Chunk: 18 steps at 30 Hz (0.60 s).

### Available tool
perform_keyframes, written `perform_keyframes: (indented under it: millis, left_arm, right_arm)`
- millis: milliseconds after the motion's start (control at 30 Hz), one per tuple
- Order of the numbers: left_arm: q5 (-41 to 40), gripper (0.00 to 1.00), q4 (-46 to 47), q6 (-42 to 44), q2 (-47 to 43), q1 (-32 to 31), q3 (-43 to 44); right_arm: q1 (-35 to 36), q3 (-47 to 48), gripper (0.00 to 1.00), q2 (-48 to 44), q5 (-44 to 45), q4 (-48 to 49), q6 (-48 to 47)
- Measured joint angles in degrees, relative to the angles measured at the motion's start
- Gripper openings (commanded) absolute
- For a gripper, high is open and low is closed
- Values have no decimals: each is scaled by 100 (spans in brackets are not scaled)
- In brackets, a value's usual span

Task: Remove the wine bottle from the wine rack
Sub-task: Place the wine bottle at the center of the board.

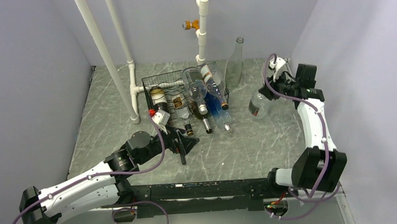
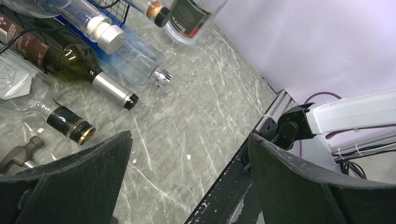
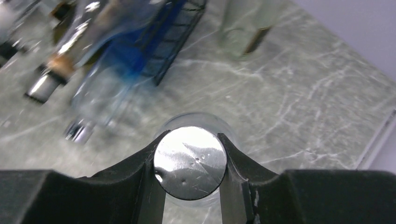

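While your right gripper (image 3: 190, 140) is clamped on the silver cap (image 3: 190, 163) of the clear wine bottle (image 1: 259, 103), that bottle leans just right of the wine rack (image 1: 159, 81), clear of it; your left gripper (image 2: 189, 140) gapes wide and empty near the rack's front.

The left white and black robot arm (image 1: 83, 185) lies low from the near left corner of the bench and reaches toward the middle. The left black end effector (image 2: 189, 137) has its two fingers spread wide apart. The right white and black robot arm (image 1: 313, 127) stands tall by the right edge. The right black end effector (image 3: 190, 137) squeezes the shiny silver cap (image 3: 190, 163) of a clear glass bottle (image 1: 257, 105).
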Motion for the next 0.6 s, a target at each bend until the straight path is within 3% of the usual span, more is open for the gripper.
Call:
perform_keyframes:
  millis: [300, 600]
  left_arm:
    - [-68, 99, 0, 63, 63, 0, 0]
    - [-118, 100, -96, 127, 304, 2, 0]
  right_arm:
    - [188, 15, 0, 1132, 1585, 2553, 2107]
    - [595, 778, 0, 2420, 2957, 3517, 3067]
